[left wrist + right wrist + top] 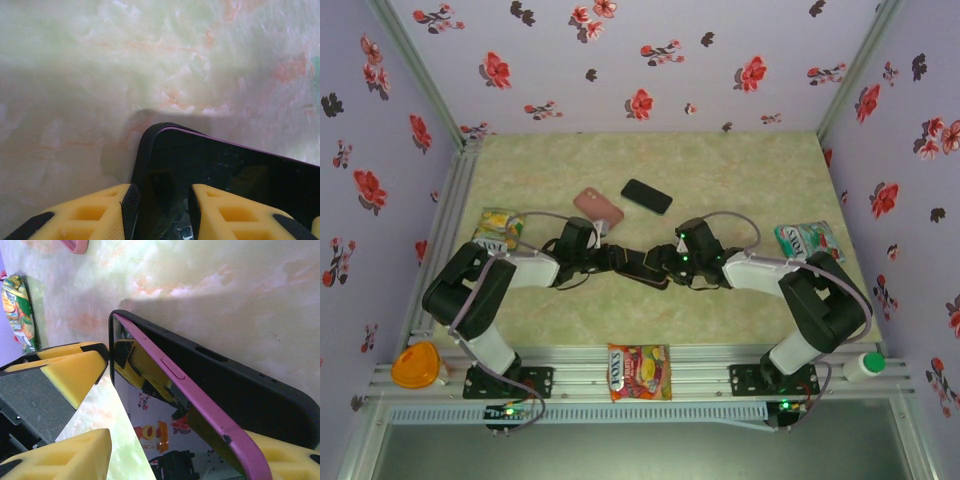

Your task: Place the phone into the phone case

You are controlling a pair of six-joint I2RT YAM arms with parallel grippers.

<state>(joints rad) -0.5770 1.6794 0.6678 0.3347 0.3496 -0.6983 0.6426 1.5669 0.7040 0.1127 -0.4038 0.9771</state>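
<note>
Phone (172,371): magenta frame, glossy dark screen, black case (235,385) along its back; we find it just nearward of the pink object (598,208).
Left gripper (162,192): part open, at one end of the phone.
Right gripper (175,440): spread wide, straddling the phone.

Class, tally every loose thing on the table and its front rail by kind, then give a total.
Printed snack packets: 3
Pink-edged phone: 1
Black phone case against it: 1
Loose flat pink slab and black slab, phone or case unclear: 2
Orange round container: 1
White plastic bottle: 1
Total: 9
</note>
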